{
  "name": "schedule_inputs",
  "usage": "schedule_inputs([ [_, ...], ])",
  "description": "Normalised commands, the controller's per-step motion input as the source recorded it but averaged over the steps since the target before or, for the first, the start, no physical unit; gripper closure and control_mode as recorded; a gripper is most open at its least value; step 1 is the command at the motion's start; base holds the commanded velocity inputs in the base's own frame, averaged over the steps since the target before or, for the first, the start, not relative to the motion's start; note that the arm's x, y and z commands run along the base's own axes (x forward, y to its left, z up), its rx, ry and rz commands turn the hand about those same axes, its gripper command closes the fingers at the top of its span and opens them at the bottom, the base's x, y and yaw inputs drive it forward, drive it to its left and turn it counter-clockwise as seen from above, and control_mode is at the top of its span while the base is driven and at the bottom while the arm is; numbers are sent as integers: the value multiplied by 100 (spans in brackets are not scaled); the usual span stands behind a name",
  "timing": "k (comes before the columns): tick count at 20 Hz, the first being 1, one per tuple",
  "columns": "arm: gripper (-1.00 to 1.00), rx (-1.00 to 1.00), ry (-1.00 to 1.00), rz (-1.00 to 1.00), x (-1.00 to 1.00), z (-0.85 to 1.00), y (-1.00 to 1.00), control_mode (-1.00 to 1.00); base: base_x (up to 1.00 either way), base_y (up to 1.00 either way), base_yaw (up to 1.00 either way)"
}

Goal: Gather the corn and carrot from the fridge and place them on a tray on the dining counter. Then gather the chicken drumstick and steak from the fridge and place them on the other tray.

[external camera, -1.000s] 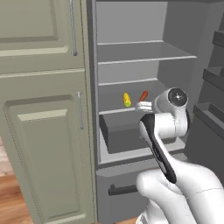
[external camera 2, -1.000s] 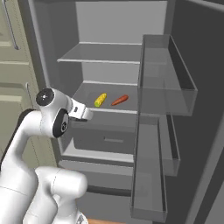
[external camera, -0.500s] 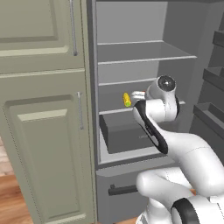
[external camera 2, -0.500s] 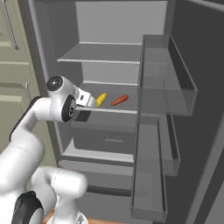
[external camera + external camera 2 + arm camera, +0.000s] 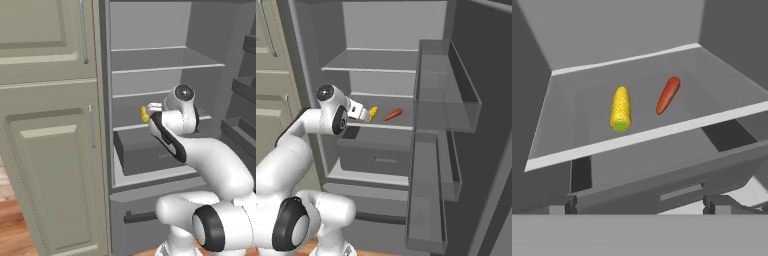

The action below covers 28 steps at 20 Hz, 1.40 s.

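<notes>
Gripper (image 5: 640, 207) is spread wide open with nothing in it, parked right in front of the fridge shelf (image 5: 662, 131), not touching anything. Past the fingertips (image 5: 562, 208), the corn (image 5: 620, 108) lies on that shelf, carrot (image 5: 668, 94) just beside it, a bit further back.

Corn (image 5: 620, 108) lies left of carrot (image 5: 668, 94) on fridge shelf (image 5: 647, 134).

Kitchen corner, sage cabinets and a grey fridge

Tall green cabinet doors (image 5: 50, 150) with slim metal handles (image 5: 91, 126) stand left of the open fridge (image 5: 386, 30) (all grey inside, shelves and a drawer), wood floor (image 5: 15, 225) below, door bins (image 5: 446, 80) swung right.
</notes>
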Motion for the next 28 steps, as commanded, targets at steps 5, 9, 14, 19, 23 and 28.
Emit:
schedule_inputs([
  [5, -100, 0, 9, 0, 51, -6, 0, -100, 0, 0, 0],
  [9, -100, 0, 11, 2, 42, -4, 0, -100, 0, 0, 0],
  [14, -100, 0, 7, 0, 46, -8, 1, -100, 0, 0, 0],
  [19, -100, 0, 0, 0, 25, -38, 0, -100, 0, 0, 0],
  [23, -100, 0, 0, 0, 23, -33, 3, -100, 0, 0, 0],
  [28, -100, 0, 0, 0, 24, -21, 1, -100, 0, 0, 0],
])
